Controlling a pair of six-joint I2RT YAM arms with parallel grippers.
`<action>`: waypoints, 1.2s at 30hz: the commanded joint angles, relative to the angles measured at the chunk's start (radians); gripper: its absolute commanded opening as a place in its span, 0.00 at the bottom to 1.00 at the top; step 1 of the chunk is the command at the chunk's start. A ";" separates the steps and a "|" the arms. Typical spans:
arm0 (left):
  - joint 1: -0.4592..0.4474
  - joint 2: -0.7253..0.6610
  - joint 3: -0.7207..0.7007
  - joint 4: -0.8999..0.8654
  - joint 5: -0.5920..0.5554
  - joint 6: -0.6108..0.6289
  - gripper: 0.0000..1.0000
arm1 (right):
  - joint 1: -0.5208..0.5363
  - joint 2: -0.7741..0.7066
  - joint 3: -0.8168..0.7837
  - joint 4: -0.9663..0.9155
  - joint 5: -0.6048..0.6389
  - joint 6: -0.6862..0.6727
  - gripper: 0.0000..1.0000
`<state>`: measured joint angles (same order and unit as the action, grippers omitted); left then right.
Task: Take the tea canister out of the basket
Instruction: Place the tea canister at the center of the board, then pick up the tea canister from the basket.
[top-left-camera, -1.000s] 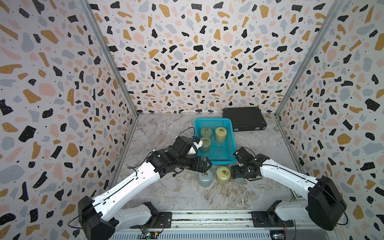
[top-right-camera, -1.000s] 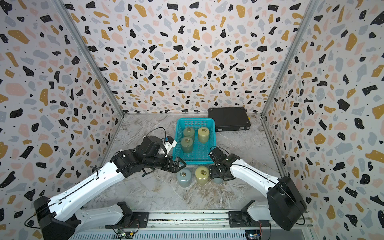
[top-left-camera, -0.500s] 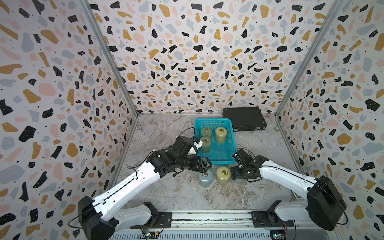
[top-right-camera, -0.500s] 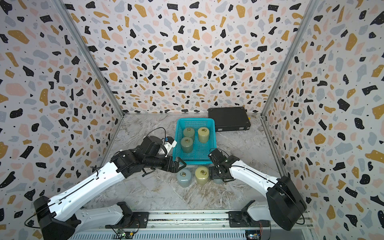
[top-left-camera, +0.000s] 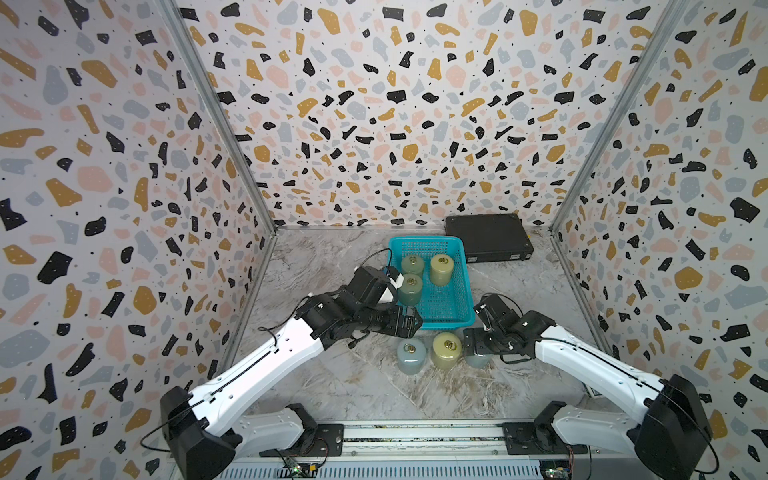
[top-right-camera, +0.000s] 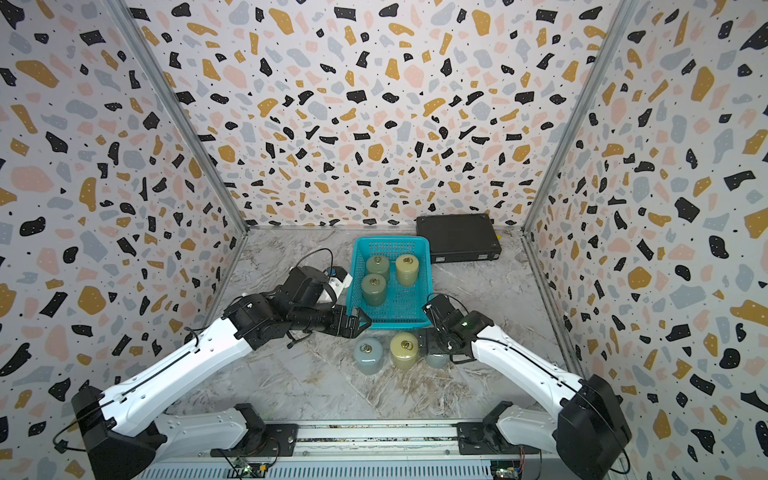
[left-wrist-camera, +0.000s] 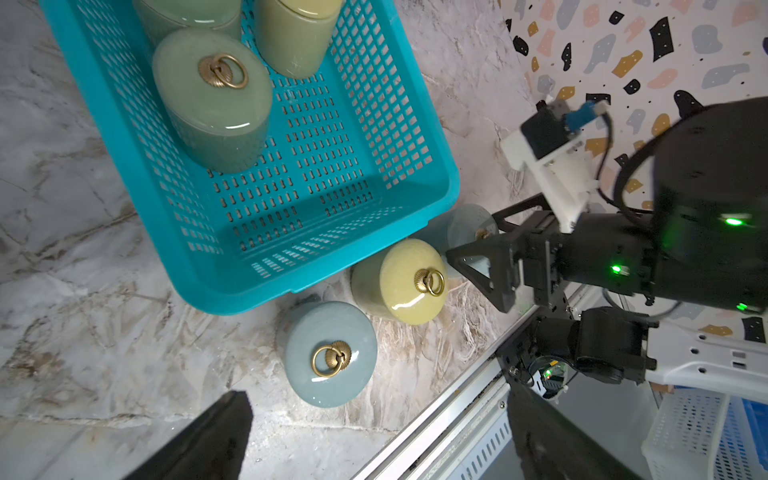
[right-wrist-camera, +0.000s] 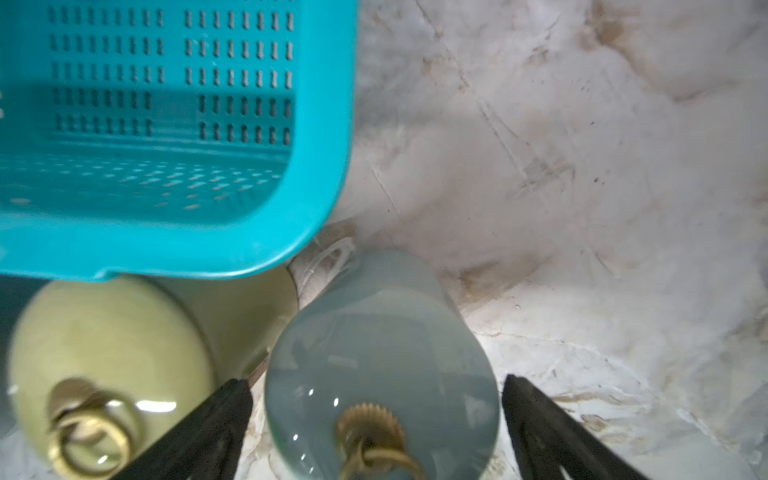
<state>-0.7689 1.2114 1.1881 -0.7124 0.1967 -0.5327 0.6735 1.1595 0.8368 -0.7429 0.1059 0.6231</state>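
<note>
The right jaws stand open, a grey-blue canister (right-wrist-camera: 380, 374) upright on the bench (right-wrist-camera: 582, 166) between them; the left jaws gape empty beside the basket (left-wrist-camera: 249, 299).

The basket's (top-left-camera: 446, 325) near half is bare mesh, open from above; three tea canisters (top-left-camera: 410, 289) fill its far left part. Outside, three outer canisters (top-left-camera: 446, 351) line its near rim; the table (top-left-camera: 519, 282) to its right lies open up to the black case (top-left-camera: 490, 243)
</note>
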 joint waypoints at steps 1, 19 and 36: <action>-0.003 0.050 0.056 -0.014 -0.069 0.031 1.00 | 0.001 -0.076 0.078 -0.082 0.020 -0.047 0.99; 0.032 0.473 0.324 -0.014 -0.235 0.089 0.99 | 0.001 -0.217 0.217 0.052 -0.219 -0.225 0.99; 0.122 0.808 0.575 -0.067 -0.281 0.107 0.94 | 0.001 -0.221 0.208 0.061 -0.217 -0.247 0.99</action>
<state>-0.6601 1.9961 1.7248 -0.7582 -0.0711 -0.4503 0.6735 0.9478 1.0195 -0.6807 -0.1127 0.3912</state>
